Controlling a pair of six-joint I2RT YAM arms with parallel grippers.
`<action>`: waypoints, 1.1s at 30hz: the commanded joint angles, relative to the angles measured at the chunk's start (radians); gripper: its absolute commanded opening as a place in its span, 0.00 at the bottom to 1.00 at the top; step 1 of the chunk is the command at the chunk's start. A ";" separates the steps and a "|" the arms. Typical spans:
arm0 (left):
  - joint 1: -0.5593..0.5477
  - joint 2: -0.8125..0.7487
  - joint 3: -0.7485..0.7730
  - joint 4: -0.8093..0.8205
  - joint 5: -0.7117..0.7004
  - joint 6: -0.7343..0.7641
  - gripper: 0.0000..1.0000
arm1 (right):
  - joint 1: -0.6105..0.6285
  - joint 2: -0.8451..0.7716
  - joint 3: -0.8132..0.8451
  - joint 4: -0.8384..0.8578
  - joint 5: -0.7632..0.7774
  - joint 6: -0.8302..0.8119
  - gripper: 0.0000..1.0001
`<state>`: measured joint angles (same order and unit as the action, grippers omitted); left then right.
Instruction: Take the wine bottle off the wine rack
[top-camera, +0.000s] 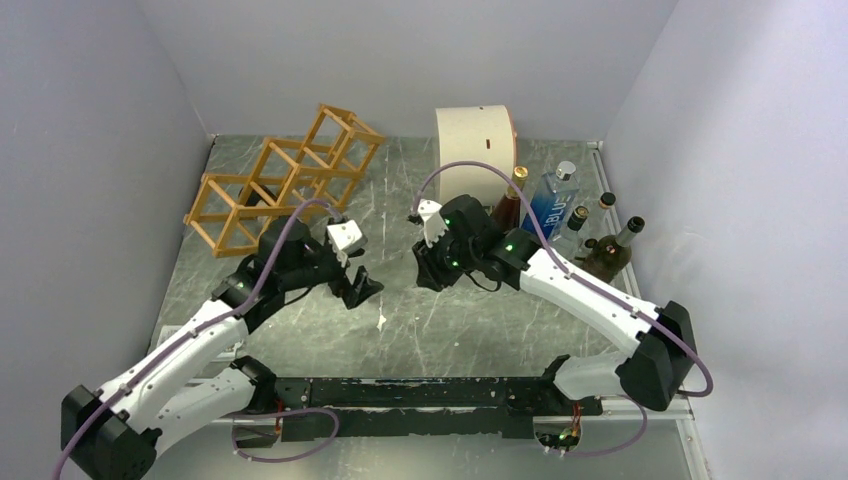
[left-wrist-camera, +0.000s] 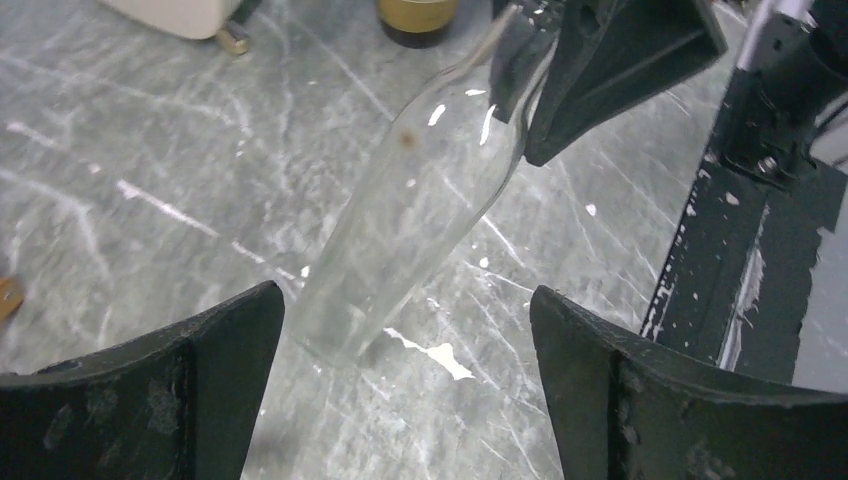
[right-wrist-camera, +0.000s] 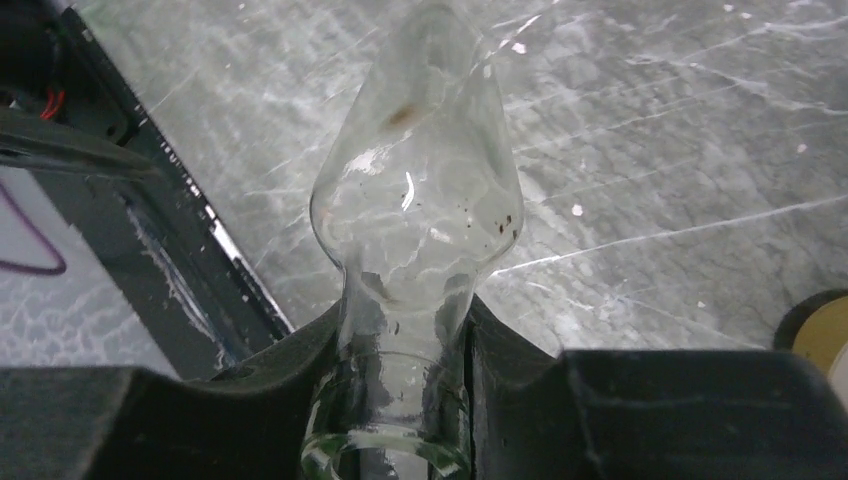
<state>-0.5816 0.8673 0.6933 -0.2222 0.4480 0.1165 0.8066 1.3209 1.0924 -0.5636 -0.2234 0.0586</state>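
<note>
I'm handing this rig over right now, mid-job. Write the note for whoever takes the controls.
Right tool: shut on the neck of the clear wine bottle, held tilted over the middle of the table.
Left tool: open, the bottle's base ahead between its fingers, not gripped.
Wine rack: back left, apart from the bottle.
Done: bottle is off the rack.
Still to do: set it down and release; whether its base touches the table I cannot tell.

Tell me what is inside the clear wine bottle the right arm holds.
The clear wine bottle looks empty: the marble table shows through its glass, with only a few brown specks. Its neck sits clamped between the right fingers, which hide little of that part.
</note>
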 joint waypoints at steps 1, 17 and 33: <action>-0.046 0.057 -0.013 0.147 0.133 0.100 0.98 | -0.002 -0.054 0.001 0.000 -0.118 -0.069 0.00; -0.104 0.329 0.019 0.126 0.118 0.115 0.78 | -0.002 -0.101 -0.030 0.081 -0.221 -0.058 0.00; -0.104 0.155 -0.024 0.139 -0.050 0.065 0.07 | -0.003 -0.176 -0.177 0.380 -0.008 0.318 0.76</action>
<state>-0.6861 1.0698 0.6739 -0.1497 0.4416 0.1982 0.8047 1.1954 0.9768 -0.3599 -0.2550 0.2272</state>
